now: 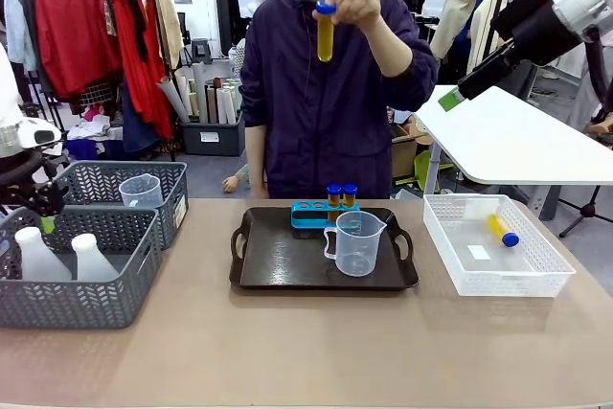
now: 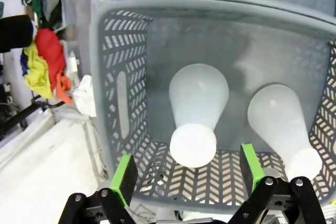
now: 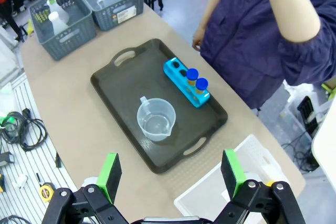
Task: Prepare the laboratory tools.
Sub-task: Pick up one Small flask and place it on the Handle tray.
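Two translucent white conical flasks [image 1: 38, 256] [image 2: 198, 108] stand in the near grey basket [image 1: 96, 304]. My left gripper [image 2: 188, 174] [image 1: 46, 221] hovers open just over that basket, one flask between its green pads. A clear handled beaker [image 1: 359, 241] [image 3: 155, 119] stands on the dark tray [image 1: 278, 270]. Behind it the blue rack [image 1: 311, 215] [image 3: 185, 82] holds two amber blue-capped tubes [image 1: 342, 194]. The person's hand holds another tube [image 1: 326, 31] up at chest height. A further tube [image 1: 503, 230] lies in the white basket. My right gripper [image 3: 170, 174] [image 1: 460, 93] hangs open, high above the table's right side.
The far grey basket [image 1: 177, 189] holds a second clear beaker [image 1: 141, 191]. The white mesh basket [image 1: 460, 275] sits at the table's right. The person stands close behind the tray. Bare tabletop [image 1: 306, 352] runs along the front edge.
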